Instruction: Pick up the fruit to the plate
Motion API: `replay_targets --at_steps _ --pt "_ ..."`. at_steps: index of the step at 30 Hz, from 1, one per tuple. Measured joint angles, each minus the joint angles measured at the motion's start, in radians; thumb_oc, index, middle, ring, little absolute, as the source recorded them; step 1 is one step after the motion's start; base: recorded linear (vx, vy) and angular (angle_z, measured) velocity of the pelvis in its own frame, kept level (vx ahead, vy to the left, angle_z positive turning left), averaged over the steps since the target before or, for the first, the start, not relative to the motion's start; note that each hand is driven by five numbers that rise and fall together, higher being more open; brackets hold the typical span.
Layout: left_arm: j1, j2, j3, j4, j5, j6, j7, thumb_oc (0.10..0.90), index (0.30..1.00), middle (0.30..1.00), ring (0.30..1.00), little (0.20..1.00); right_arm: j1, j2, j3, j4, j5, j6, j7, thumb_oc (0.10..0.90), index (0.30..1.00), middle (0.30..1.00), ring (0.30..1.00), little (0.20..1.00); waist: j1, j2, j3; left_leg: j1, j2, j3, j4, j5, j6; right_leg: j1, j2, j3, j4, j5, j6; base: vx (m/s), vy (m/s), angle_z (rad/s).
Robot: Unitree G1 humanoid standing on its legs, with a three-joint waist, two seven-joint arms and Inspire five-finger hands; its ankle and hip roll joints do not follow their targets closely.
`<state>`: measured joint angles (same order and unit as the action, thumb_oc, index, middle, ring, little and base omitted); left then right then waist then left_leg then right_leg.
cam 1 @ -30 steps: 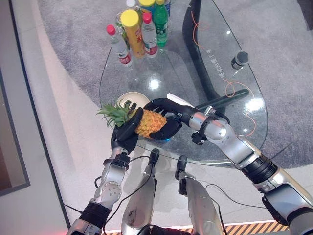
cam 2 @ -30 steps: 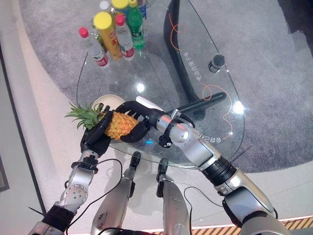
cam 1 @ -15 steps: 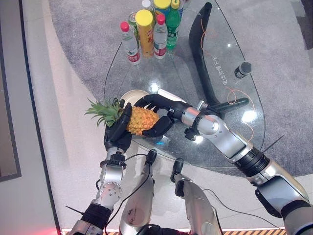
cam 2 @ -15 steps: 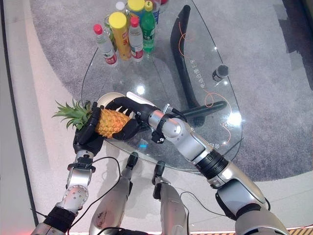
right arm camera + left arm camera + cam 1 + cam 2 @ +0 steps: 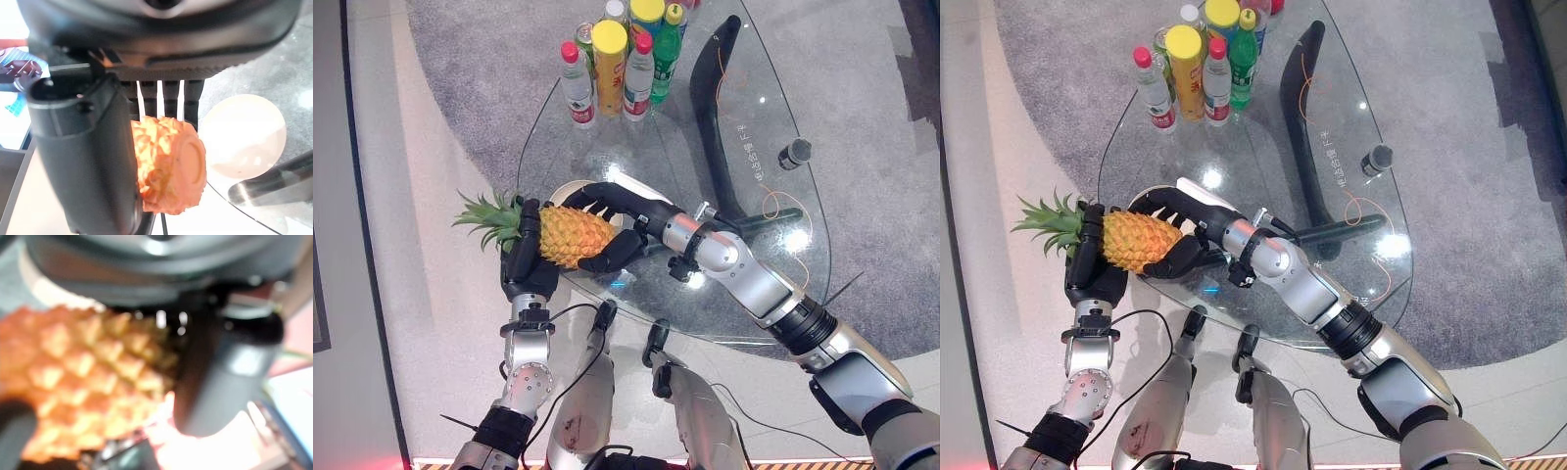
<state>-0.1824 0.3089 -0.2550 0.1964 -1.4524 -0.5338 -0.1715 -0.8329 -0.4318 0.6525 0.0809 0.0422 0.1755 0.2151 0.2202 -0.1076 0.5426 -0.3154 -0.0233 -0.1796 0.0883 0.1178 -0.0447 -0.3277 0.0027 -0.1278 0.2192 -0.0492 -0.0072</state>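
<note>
The pineapple (image 5: 566,236) lies horizontally, held off the surface between both hands, above the desk's near-left edge. Its leafy crown (image 5: 487,212) points toward 9 o'clock, out past the desk rim and over the floor; its cut base faces 3 o'clock.

The left hand (image 5: 525,264) grips the crown end of the fruit from below, fingers curled up against the body just beside the leaves. The right hand (image 5: 612,223) wraps the base end: fingers arch over the far side, thumb curls under the near side. The right wrist view shows the thumb and fingers closed around the fruit's base.

The plate (image 5: 243,135), a small round cream dish, sits on the desk directly beneath and behind the right hand, at 12 o'clock from the fruit. It is largely covered by the hand in the eye views, and its visible surface holds nothing.

The glass desk (image 5: 705,127) is oval and transparent. A black curved support (image 5: 713,108) runs beneath it from 12 o'clock toward the centre. At the far edge, at 12 o'clock, stands a cluster of bottles (image 5: 625,59): two clear ones with red caps, a tall yellow-lidded container, a green bottle and others behind. A small dark cylindrical object (image 5: 793,152) stands at 2 o'clock, near a thin orange cable (image 5: 771,201). The bottles and the cylinder are well apart from the fruit.
</note>
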Motion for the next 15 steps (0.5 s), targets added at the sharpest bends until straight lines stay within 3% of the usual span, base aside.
replay_targets --at_steps 15 --pt "0.0 -0.006 0.018 0.0 -0.009 -0.003 -0.017 0.1 0.3 0.3 0.3 0.2 0.001 0.009 0.004 0.0 0.005 -0.016 -0.002 0.1 0.3 0.3 0.3 0.2 0.0 -0.007 0.0 0.0 0.001 -0.005 0.0 -0.002 -0.001 0.013 0.003 -0.003 -0.025 0.01 0.004 0.0 0.0 0.0"
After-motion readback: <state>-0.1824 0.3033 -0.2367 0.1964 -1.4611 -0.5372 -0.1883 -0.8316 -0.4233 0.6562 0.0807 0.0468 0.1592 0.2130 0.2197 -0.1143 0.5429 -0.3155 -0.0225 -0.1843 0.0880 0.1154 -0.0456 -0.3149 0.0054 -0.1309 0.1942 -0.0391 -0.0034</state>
